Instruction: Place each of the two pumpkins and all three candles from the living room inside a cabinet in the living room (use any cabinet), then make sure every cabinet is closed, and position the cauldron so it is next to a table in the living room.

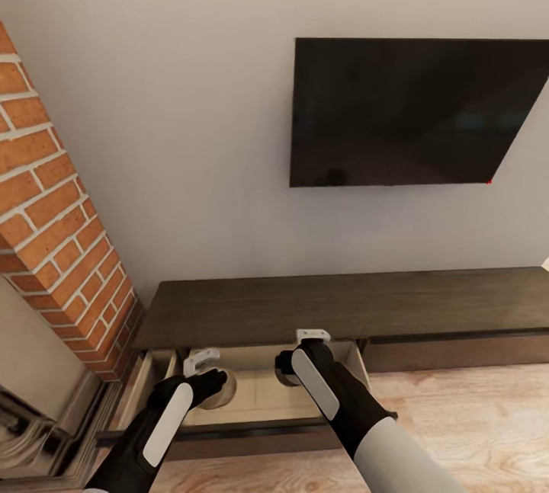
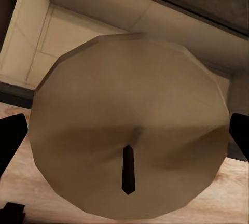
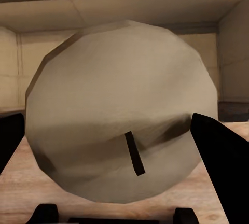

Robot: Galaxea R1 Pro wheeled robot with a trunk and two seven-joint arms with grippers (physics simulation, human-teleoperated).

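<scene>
Over the open drawer [image 1: 255,394] of the one dark-brown cabinet [image 1: 343,308], two grippers hold two candles. At left, the left gripper [image 1: 204,371] has its jaws on a tan candle [image 2: 129,130]; at right, the right gripper [image 1: 305,348] clamps a paler candle [image 3: 119,110]. No writing shows.

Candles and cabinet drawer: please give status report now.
Left gripper shut on candle. Right gripper shut on second candle. Both over open cabinet drawer. Nothing blocking.
</scene>
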